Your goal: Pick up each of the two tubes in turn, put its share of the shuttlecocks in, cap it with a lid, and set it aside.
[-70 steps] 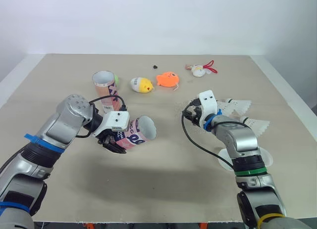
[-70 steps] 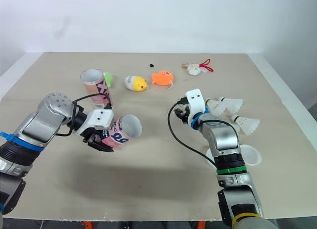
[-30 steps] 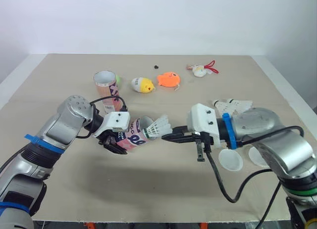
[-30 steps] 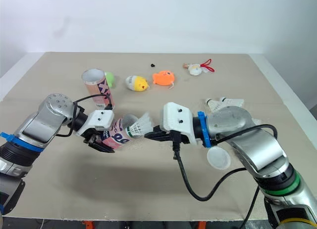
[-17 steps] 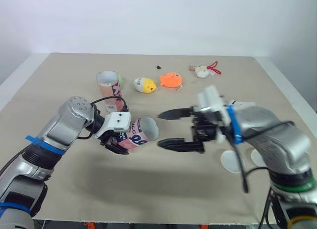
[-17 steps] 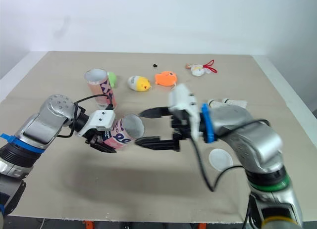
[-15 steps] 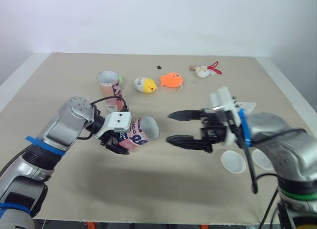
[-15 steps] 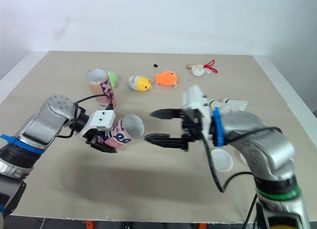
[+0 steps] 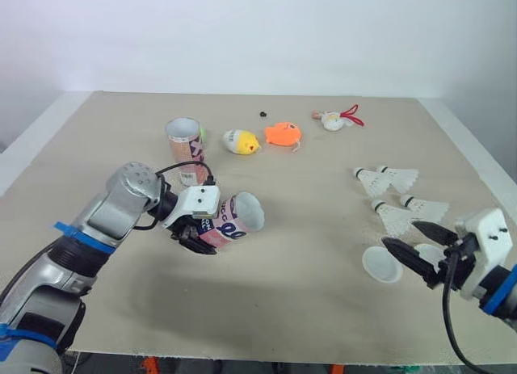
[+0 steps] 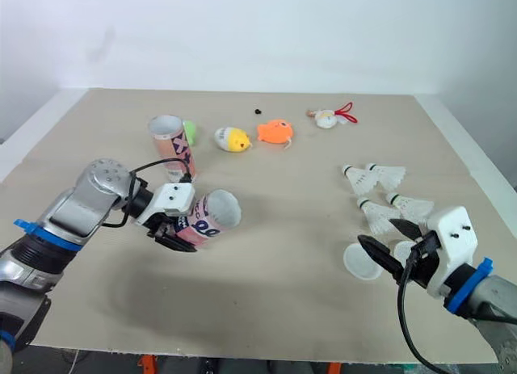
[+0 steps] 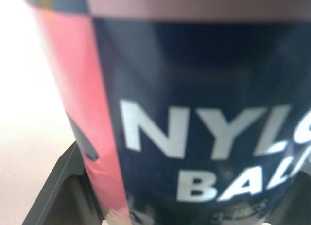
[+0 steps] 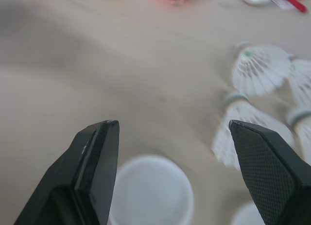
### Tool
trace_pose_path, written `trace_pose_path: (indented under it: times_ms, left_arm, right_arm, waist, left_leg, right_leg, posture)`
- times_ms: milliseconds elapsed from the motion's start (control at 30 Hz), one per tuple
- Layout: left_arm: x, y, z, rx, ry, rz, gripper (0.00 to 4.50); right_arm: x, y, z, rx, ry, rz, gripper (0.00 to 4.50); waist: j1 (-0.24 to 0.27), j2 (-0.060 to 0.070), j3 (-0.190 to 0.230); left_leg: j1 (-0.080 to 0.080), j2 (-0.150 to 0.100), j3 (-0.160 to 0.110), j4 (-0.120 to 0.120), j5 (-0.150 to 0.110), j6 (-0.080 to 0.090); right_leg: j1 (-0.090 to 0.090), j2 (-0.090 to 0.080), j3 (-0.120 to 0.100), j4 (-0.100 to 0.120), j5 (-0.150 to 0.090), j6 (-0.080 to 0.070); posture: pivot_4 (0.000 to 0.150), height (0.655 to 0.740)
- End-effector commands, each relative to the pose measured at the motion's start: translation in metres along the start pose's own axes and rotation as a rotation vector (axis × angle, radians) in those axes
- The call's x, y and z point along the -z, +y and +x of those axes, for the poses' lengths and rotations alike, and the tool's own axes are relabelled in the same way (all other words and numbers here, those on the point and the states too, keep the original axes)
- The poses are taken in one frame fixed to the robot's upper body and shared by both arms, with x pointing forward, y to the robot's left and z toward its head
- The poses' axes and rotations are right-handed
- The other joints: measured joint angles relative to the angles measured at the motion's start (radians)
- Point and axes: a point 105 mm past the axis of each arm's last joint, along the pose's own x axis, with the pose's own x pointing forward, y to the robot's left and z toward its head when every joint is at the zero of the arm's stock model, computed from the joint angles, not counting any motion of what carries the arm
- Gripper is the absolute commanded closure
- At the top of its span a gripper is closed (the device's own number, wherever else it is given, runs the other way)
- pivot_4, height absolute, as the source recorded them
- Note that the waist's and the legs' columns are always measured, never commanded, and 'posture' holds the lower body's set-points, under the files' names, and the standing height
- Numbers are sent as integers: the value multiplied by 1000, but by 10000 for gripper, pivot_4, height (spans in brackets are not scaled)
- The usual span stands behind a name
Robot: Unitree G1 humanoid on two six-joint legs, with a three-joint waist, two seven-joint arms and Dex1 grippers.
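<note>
Tube [image 9: 234,223] clamped in left gripper [image 9: 194,235] | axis near level, mouth rightward, perhaps slightly raised | right gripper [image 9: 399,233] fingers apart

Pink-and-navy tube [image 9: 226,228] with white lettering, white shuttlecocks [image 9: 388,180], white lid [image 9: 380,263], orange toy [image 9: 283,134], yellow toy [image 9: 241,140], beige table [image 9: 307,204].

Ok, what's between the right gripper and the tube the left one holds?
A white lid, just at the fingertips of the open right gripper; beyond it the table is bare up to the tube in the left gripper, as the left eye view shows.
</note>
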Motion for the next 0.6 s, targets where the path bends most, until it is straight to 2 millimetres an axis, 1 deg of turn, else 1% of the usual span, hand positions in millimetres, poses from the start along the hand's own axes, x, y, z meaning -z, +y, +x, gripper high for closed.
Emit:
trace_pose_path:
  times_ms: [33,200,300,433,600]
  left_arm:
    - [-3,-5,13,61,-10,20,12612]
    - [0,-7,9,56,1,14,12612]
    - [1,-8,8,51,1,9,12612]
    - [2,-9,7,48,2,3,12612]
    - [3,-9,6,42,5,-2,12612]
  right_arm:
    - [10,-15,6,75,-6,3,6153]
    - [27,-25,20,98,28,22,6153]
    - [33,-31,28,106,40,36,6153]
    - [36,-33,37,91,40,43,6153]
    - [35,-31,51,65,29,49,6153]
  waist:
    - [0,0,0]
    - [0,1,0]
    - [0,1,0]
    - [0,1,0]
    - [-1,2,0]
  left_leg:
    - [0,0,0,0,0,0]
    - [-1,-2,1,0,0,0]
    - [-1,-2,0,-2,0,0]
    - [-1,-3,0,-4,0,0]
    - [-1,-3,0,-4,0,0]
  right_leg:
    - [0,0,1,0,0,0]
    - [0,-1,4,0,-2,3]
    - [0,-1,4,0,-2,3]
    - [-1,1,4,0,-3,2]
    - [-1,1,4,0,-3,2]
  posture:
    - [1500,7400]
    - [1500,7400]
    - [1500,7400]
    - [1500,7400]
    - [1500,7400]
